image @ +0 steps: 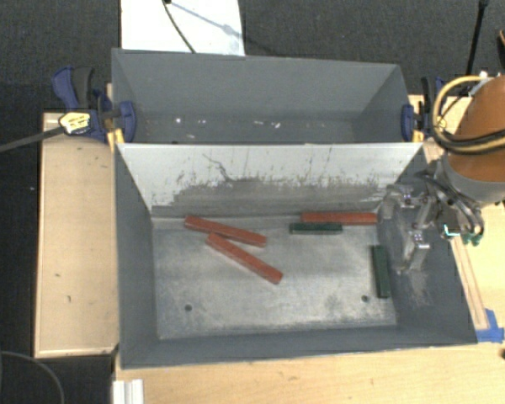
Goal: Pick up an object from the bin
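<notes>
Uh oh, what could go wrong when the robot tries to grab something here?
The dark green stick lies close to the bin's sloping right wall, beside the jaws, so they might hit the wall or just shove the stick. The red stick and thin green stick by the back wall lie side by side, so grabbing one may drag both.

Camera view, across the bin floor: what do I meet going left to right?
Pair of red-brown sticks → red stick by the back wall → dark green stick pointing near to far → gripper.
</notes>
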Action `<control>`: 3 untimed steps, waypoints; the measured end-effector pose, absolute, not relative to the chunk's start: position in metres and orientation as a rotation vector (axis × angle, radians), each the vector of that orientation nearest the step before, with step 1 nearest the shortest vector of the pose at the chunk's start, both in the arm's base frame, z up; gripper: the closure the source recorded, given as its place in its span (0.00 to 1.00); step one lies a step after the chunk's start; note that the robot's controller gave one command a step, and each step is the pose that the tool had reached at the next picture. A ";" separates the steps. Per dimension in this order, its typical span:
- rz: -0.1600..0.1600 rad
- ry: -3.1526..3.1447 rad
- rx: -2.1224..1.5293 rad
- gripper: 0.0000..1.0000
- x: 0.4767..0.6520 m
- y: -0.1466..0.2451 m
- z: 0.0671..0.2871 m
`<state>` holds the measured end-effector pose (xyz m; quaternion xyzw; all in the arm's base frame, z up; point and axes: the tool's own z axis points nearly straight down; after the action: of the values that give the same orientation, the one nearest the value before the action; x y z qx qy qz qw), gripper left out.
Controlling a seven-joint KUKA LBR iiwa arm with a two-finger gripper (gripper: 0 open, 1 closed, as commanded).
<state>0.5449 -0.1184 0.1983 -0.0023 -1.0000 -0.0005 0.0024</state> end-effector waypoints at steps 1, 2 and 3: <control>-0.003 -3.058 0.706 0.00 0.565 -0.136 0.119; -0.026 -2.875 1.274 0.00 0.547 -0.142 0.071; -0.014 -2.875 1.276 1.00 0.547 -0.145 0.071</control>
<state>0.5475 -0.1454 0.0714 0.4058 -0.9140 -0.0043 -0.0018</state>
